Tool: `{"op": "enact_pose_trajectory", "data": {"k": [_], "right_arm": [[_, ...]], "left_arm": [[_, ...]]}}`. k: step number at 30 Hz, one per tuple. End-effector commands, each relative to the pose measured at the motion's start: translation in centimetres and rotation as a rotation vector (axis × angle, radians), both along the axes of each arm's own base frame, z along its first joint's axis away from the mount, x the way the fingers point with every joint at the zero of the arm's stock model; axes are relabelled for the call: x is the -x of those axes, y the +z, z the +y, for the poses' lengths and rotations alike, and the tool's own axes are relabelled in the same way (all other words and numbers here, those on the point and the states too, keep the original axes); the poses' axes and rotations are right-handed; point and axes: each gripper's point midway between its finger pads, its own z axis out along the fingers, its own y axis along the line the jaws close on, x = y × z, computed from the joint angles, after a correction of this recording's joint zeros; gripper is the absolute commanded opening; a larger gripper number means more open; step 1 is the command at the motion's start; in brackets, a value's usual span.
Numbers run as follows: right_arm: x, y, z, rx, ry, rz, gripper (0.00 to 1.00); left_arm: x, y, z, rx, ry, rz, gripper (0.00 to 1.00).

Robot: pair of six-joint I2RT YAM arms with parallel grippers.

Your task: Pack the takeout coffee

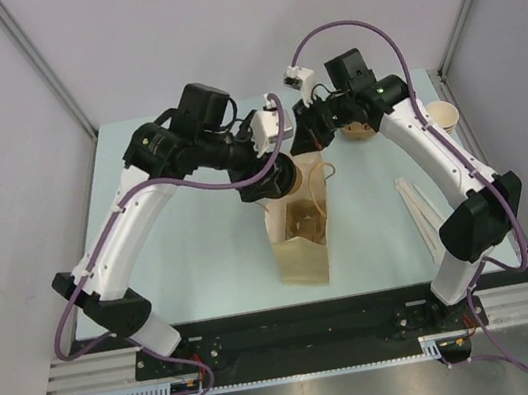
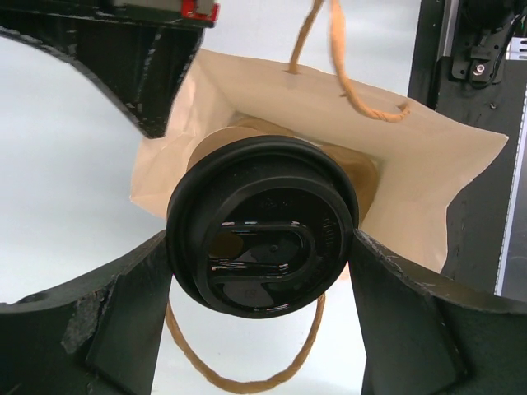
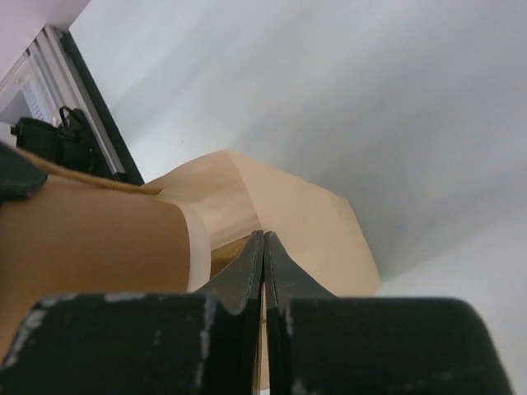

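The takeout coffee (image 2: 263,226) is a brown paper cup with a black lid. My left gripper (image 2: 262,251) is shut on it just under the lid, one finger on each side. The cup's lower part is just above the open mouth of the tan paper bag (image 2: 436,164). In the top view the bag (image 1: 303,262) stands mid-table, with the left gripper (image 1: 277,183) and cup (image 1: 288,180) at its far left rim. My right gripper (image 1: 320,148) is at the bag's far rim. In the right wrist view its fingers (image 3: 263,239) are pressed together on the bag's edge (image 3: 305,214), with the cup's side (image 3: 90,247) beside them.
A second paper cup (image 1: 443,114) stands at the table's far right edge, and a brown item (image 1: 359,129) lies behind the right wrist. White wrapped straws (image 1: 416,208) lie right of the bag. The bag's twisted handles (image 2: 346,74) hang by its mouth.
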Motion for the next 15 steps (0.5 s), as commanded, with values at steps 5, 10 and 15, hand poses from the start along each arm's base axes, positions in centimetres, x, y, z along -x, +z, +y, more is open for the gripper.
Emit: {"op": "enact_pose_trajectory", "data": {"k": [5,10,15], "right_arm": [[-1.5,3.1,-1.2,-0.1,-0.137,-0.018,0.0],[-1.4,3.1,-1.7,-0.107,-0.153,-0.01,0.0],[-1.2,3.4,-2.0,-0.13,-0.169,-0.006,0.0]], "left_arm": [[1.0,-2.0,-3.8,0.016,-0.016,0.011,0.24],[0.8,-4.3,-4.3,-0.013,0.001,0.067,0.24],[0.5,-6.5,-4.1,-0.055,0.018,0.094,0.23]]}}
